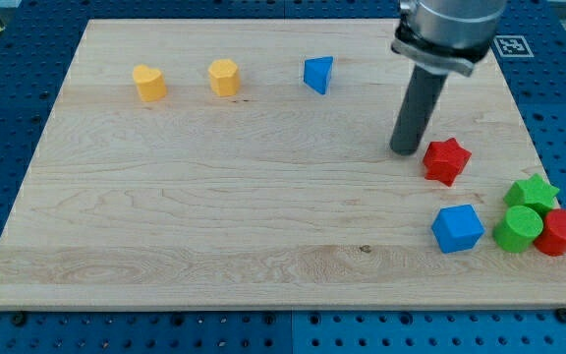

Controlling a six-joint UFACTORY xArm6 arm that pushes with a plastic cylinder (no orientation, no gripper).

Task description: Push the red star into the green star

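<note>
The red star [446, 159] lies on the wooden board at the view's right. The green star [532, 192] lies lower and further right, near the board's right edge, a clear gap apart from the red star. My tip [404, 150] stands just left of the red star, close to it or touching its upper left side. The rod rises from there to the arm at the view's top.
A green cylinder [518, 228] and a red cylinder [561, 232] sit just below the green star. A blue cube [457, 228] lies left of them. A yellow heart [149, 83], a yellow hexagon [224, 77] and a blue triangle [318, 74] sit along the top.
</note>
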